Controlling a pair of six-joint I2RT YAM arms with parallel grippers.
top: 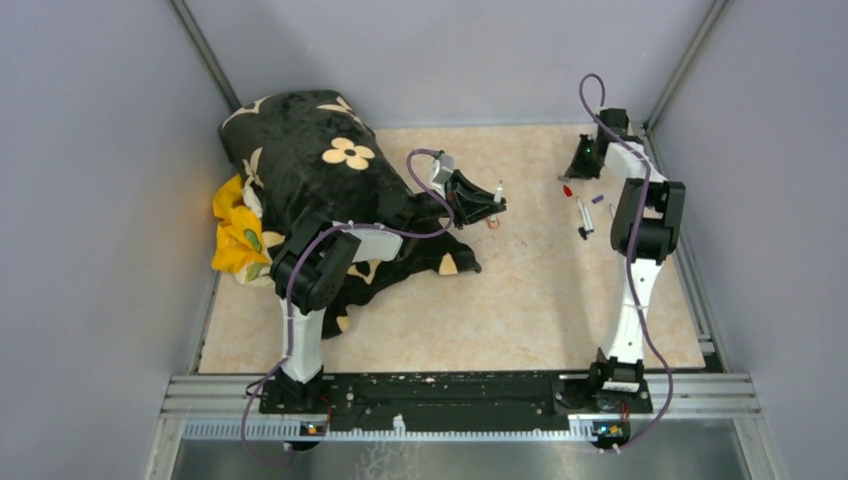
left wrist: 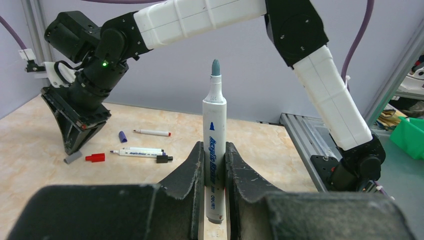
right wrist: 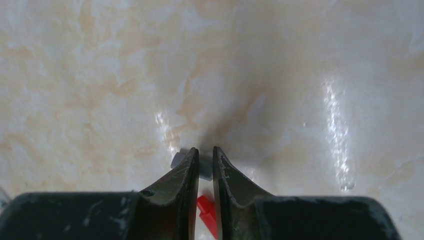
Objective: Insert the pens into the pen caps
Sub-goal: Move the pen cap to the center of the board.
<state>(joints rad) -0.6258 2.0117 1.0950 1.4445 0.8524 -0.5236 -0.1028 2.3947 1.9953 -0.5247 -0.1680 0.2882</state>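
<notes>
Barrel print: the upright white-barrelled marker with a grey-green tip [left wrist: 215, 150] is carrying blue lettering, "Acrylic Marker", running lengthwise.
Sign: a small blue triangle is sitting above that lettering.
Lying pen: the slim white marker lying flat [left wrist: 142, 152] is showing blue print, too small to read.

The beige marbled tabletop [top: 520, 300] carries a black flowered cloth [top: 320, 170] at the upper left of the top view, with a yellow cloth [top: 235, 235] against its left edge. At the upper right lie a red cap [top: 567, 190], a purple cap [top: 597, 199], a grey cap [left wrist: 73, 157], a black cap, two white markers [top: 584, 217] and a thin white pen [left wrist: 152, 132].
</notes>
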